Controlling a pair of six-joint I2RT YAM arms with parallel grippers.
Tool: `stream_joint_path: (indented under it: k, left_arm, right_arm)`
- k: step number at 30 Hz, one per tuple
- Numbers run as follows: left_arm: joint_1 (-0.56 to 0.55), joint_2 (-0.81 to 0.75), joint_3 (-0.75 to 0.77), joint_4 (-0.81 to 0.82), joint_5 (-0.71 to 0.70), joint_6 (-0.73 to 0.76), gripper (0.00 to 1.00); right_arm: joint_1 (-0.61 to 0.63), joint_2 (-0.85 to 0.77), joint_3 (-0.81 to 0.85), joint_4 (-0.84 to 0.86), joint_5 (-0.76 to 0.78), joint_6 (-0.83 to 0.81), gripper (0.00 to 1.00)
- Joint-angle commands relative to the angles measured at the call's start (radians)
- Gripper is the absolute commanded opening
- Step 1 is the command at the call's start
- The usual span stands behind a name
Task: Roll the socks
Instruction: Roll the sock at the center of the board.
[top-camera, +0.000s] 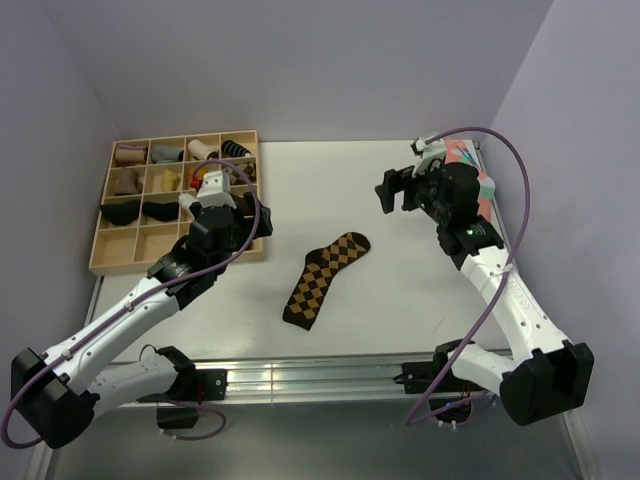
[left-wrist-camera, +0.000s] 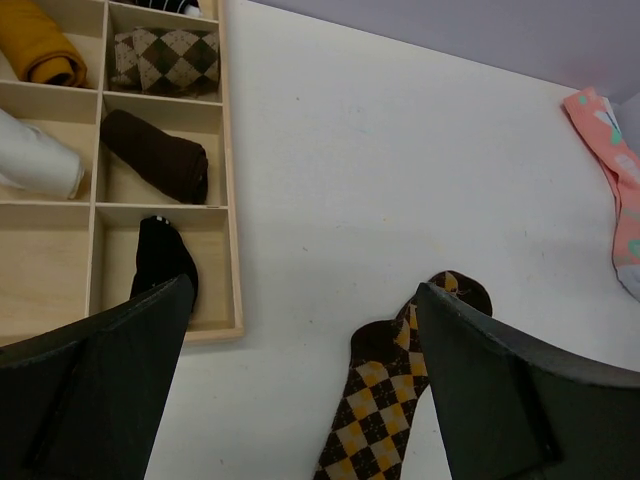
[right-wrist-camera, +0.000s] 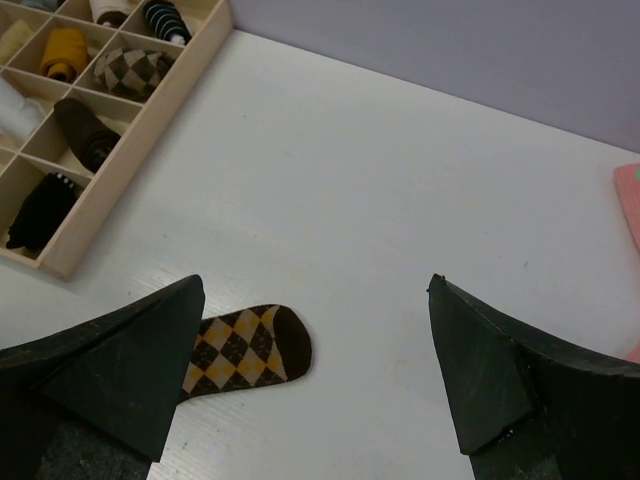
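Overhead and wrist views at the outset of the rolling task. The dark brown and orange argyle sock (top-camera: 325, 278) lay flat and unrolled on the white table (top-camera: 400, 300). It sat roughly midway between the two arms, with its toe end toward the far side and its cuff toward the arm bases. Whether it was one sock or a stacked pair could not be told. This central placement probably served to keep it within reach of both arms.

The left gripper (top-camera: 207, 190) hung above the near right part of the wooden divider tray (top-camera: 175, 262). Its jaws were spread wide and held nothing. Its wrist camera showed the argyle sock (left-wrist-camera: 375, 420) low between the fingers. The right gripper (top-camera: 393, 192) was raised over the far right of the table, likewise fully parted and empty. It was angled so that the toe of the sock (right-wrist-camera: 245, 350) stayed in its wrist view. Neither gripper touched the sock, which suggests a ready pose before the approach.

The tray's compartments held finished rolled socks (left-wrist-camera: 155, 155), which implies the destination for the roll. A pink sock (left-wrist-camera: 610, 140) with teal patches lay at the far right edge, well apart and not part of this step.
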Motion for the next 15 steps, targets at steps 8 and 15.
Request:
stream_joint_path:
  k: [8, 15]
  left_arm:
    - [0.001, -0.037, 0.006, -0.026, 0.009, -0.068, 0.99]
    - [0.003, -0.071, -0.046, -0.044, -0.03, -0.151, 0.99]
  right_arm:
    - [0.077, 0.1, 0.065, -0.104, -0.009, -0.142, 0.86]
    - [0.322, 0.161, 0.005, -0.13, 0.048, -0.28, 0.77]
